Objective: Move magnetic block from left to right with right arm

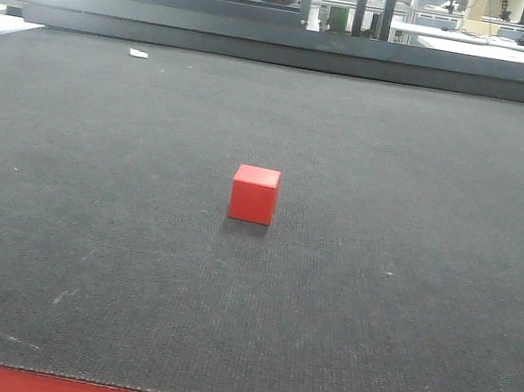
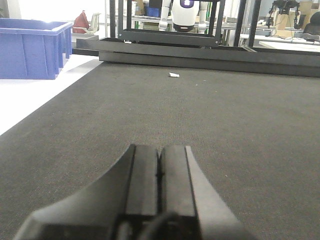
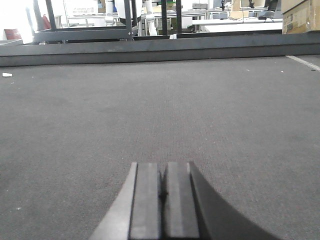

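I see the block (image 1: 253, 195) on the mat (image 1: 404, 312), about midway across. Far behind it, to the left, a small scrap (image 1: 139, 54), perhaps paper, lies on the mat near the rail (image 1: 368, 57) along its back edge. A bin (image 2: 32, 47) stands beyond the mat's left side

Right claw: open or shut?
Shut. The right claw shows its jaws flush together in the wrist view, with nothing held between them.

Matte block (image 1: 253, 195); coarse, perhaps woven mat (image 1: 374, 307)
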You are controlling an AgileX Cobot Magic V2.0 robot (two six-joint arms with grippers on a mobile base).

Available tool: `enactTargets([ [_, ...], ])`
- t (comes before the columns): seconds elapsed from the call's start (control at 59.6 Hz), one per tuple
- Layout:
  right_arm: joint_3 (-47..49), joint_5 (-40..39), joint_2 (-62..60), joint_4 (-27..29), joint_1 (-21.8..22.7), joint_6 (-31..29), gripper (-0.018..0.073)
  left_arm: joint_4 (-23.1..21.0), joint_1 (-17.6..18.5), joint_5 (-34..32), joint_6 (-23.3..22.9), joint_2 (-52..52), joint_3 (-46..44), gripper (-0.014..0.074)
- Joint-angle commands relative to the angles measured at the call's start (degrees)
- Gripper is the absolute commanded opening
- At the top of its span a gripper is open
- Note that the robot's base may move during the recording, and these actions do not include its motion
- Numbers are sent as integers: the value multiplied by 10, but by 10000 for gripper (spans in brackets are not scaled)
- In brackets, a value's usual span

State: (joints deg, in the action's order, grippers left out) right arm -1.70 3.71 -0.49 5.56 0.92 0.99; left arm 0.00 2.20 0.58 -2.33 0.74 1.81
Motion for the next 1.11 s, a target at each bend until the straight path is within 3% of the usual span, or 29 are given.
enactTargets([
  [0.0,3,-47,-12,-6,1,-1,58,0,0,-54,-4,8,5,-116],
  [0.722,3,-48,-12,-6,1,-1,58,0,0,-54,-4,8,5,-116],
  [0.923,4,-83,-12,-6,1,-1,58,0,0,-54,-4,8,5,-116],
  [1.091,72,-50,-5,-6,1,-1,58,0,0,-54,-4,8,5,-116],
])
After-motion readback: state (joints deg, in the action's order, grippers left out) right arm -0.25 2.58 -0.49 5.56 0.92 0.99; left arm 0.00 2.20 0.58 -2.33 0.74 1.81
